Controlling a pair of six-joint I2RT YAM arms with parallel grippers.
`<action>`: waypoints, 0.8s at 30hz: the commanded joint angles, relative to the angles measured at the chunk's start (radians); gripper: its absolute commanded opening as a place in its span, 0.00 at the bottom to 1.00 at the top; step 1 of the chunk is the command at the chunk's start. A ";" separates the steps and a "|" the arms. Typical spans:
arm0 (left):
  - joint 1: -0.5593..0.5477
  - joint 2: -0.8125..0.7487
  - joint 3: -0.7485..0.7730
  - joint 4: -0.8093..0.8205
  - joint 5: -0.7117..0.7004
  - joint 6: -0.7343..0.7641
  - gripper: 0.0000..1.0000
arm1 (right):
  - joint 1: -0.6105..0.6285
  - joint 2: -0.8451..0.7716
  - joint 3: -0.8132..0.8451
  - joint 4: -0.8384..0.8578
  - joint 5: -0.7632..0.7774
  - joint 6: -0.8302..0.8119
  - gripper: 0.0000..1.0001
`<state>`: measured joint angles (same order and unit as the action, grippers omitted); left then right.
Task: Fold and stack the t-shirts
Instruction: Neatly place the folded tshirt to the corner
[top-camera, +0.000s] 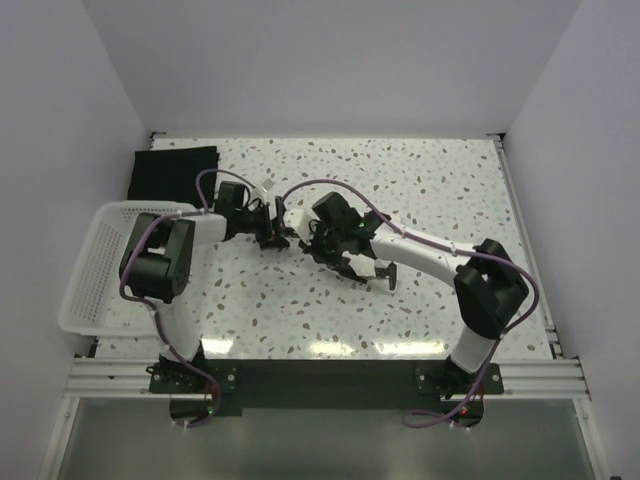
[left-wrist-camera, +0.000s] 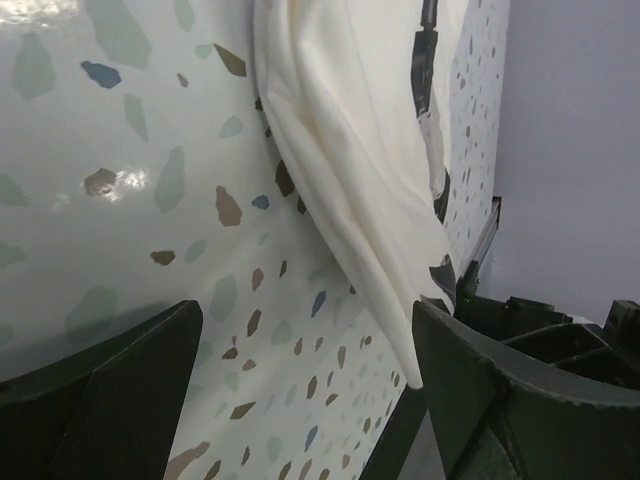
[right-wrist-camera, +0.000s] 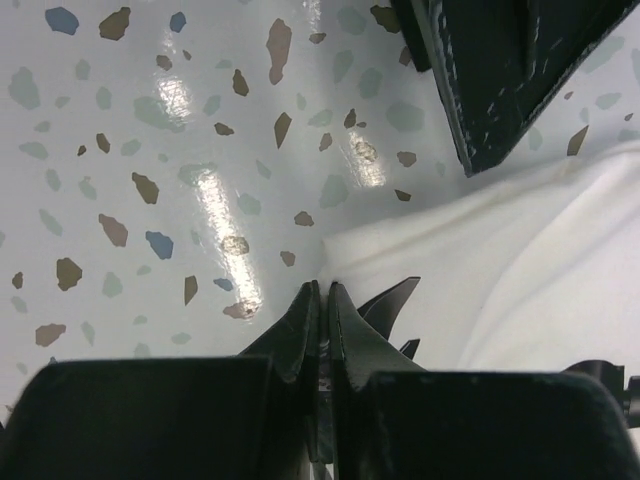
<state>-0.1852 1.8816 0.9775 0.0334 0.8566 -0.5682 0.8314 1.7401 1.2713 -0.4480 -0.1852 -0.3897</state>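
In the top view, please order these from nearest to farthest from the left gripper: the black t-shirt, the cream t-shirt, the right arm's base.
From the left gripper:
1. cream t-shirt, just to its right.
2. black t-shirt, folded, far left corner.
3. right arm's base, near edge, right side.

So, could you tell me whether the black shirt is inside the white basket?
No, the black shirt lies folded on the table beyond the basket.
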 joint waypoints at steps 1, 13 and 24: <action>-0.036 0.023 -0.040 0.286 0.052 -0.203 0.91 | -0.014 -0.043 -0.012 0.034 -0.088 -0.020 0.00; -0.180 0.158 -0.054 0.597 0.050 -0.535 0.86 | -0.020 -0.021 0.019 0.034 -0.152 -0.012 0.00; -0.211 0.217 0.009 0.563 -0.025 -0.584 0.59 | -0.020 0.019 0.046 0.068 -0.128 0.040 0.00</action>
<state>-0.3794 2.0857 0.9333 0.5659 0.8562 -1.1316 0.8097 1.7370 1.2709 -0.4446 -0.2878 -0.3767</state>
